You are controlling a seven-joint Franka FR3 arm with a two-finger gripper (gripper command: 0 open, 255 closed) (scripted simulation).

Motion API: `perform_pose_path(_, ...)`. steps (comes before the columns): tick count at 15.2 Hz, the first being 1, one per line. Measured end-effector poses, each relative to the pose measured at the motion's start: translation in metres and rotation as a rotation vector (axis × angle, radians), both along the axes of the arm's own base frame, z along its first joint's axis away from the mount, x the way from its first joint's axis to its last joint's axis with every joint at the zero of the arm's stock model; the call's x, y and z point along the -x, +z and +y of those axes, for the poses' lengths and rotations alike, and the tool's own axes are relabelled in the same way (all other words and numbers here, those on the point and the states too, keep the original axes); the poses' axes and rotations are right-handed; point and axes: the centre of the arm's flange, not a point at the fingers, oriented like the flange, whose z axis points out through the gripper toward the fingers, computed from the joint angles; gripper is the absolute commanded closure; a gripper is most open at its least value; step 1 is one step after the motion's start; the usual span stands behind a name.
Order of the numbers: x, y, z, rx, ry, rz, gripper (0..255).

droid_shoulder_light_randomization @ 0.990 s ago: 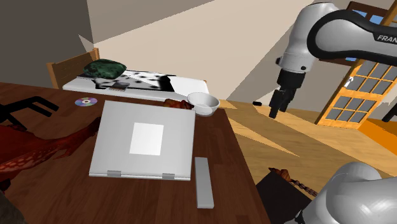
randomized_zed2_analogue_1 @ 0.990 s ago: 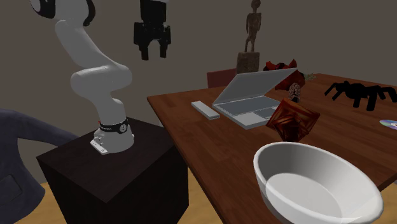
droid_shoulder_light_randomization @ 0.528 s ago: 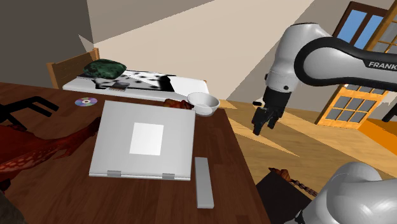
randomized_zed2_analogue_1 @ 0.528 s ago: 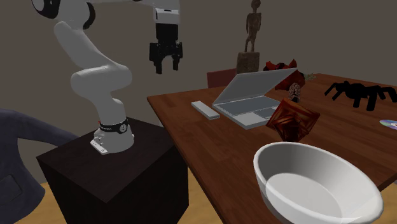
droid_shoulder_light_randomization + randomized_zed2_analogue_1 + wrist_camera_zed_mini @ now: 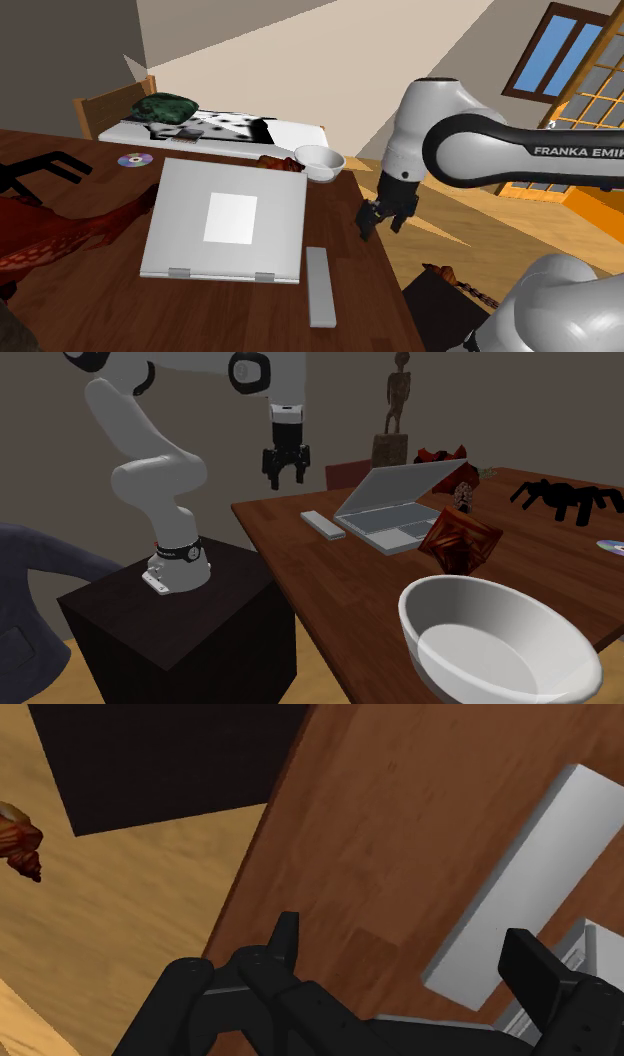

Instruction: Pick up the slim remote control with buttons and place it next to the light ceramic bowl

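You're looking at the gripper (image 5: 380,225) hanging in the air over the table (image 5: 230,320) edge on the stand (image 5: 180,632) side, fingers pointing down. The jaws are standing wide apart and are gripping nothing. In the wrist view the gripper (image 5: 405,954) is looking down at the brown wood table (image 5: 380,824), with the remote (image 5: 520,884) lying well below it and touching neither finger.

The remote (image 5: 320,285) is lying flat on the table as a plain grey slab, just beside the open laptop (image 5: 225,220), off the laptop's lower right corner in the shoulder view. In the second exterior view the remote (image 5: 322,524) is sitting between the laptop (image 5: 395,502) and the table edge nearest the stand, and the gripper (image 5: 285,480) is hovering above it and to that view's left.

The white bowl (image 5: 319,160) is sitting upright near the table edge, past the far side of the laptop in the shoulder view, well apart from the remote. In the second exterior view the bowl (image 5: 500,637) is sitting closest to the camera, with a red object (image 5: 460,542) lying between it and the laptop.
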Motion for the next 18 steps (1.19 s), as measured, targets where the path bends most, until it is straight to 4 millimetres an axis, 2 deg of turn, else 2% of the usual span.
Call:
perform_pose_path(4, -0.008, -0.034, 0.039, -0.001, -0.075, -0.013, 0)
perform_pose_path(11, -0.032, -0.092, 0.104, -0.002, -0.203, -0.035, 0)
perform_pose_path(16, -0.037, -0.122, 0.112, -0.006, -0.224, -0.04, 0)
perform_pose_path(18, -0.038, -0.126, 0.113, -0.006, -0.223, -0.045, 0)
